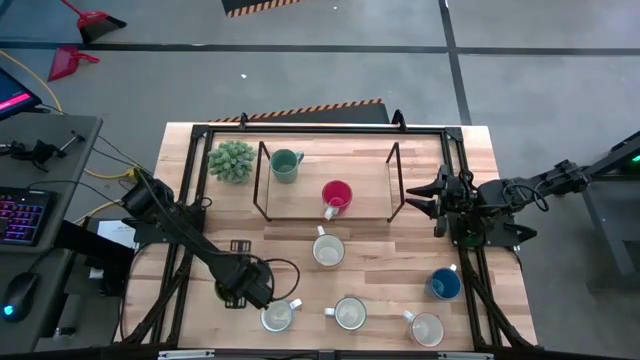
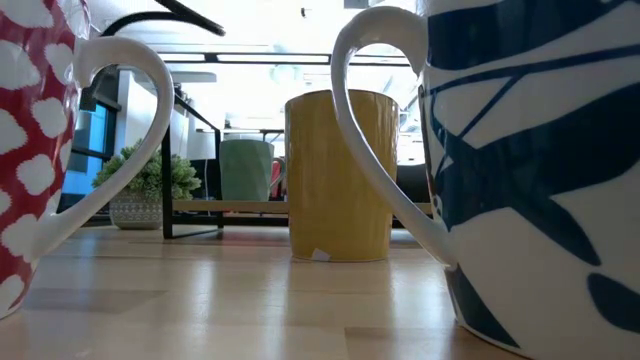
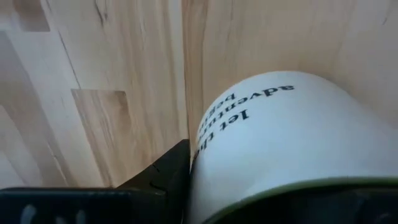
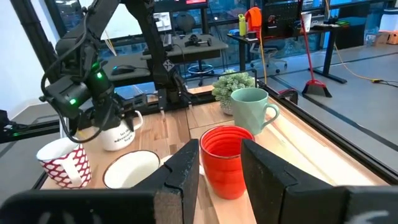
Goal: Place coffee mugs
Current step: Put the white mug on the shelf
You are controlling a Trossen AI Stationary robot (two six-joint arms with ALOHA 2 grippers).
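Observation:
My left gripper (image 1: pixel 246 288) is near the table's near-left part, part open around the wall of a white mug with black lettering and a green rim (image 3: pixel 280 137). The right wrist view also shows this lettered mug (image 4: pixel 117 134), under the left gripper (image 4: pixel 84 109). My right gripper (image 1: pixel 425 198) hovers open at the rack's right end, pointing at the red mug (image 1: pixel 336 196), which stands apart from its fingers (image 4: pixel 221 171). A teal mug (image 1: pixel 286 165) stands upright on the rack's shelf. A cream mug (image 1: pixel 328 250), a blue mug (image 1: pixel 445 284) and three more near the near edge stand on the table. My left gripper comes at the lettered mug from above. One finger (image 3: pixel 165 177) lies against the outside of the wall just below the rim (image 3: pixel 205 186). The other finger is hidden behind the mug's rim. The mug stays upright; I cannot tell whether its base is off the table.
A spiky potted plant (image 1: pixel 231 160) sits at the far left beside the black wire rack (image 1: pixel 262 185). The low view is crowded by a red-patterned mug (image 2: pixel 40 150) and a blue-patterned mug (image 2: pixel 530 160). Bare wood lies between the rack and the near row.

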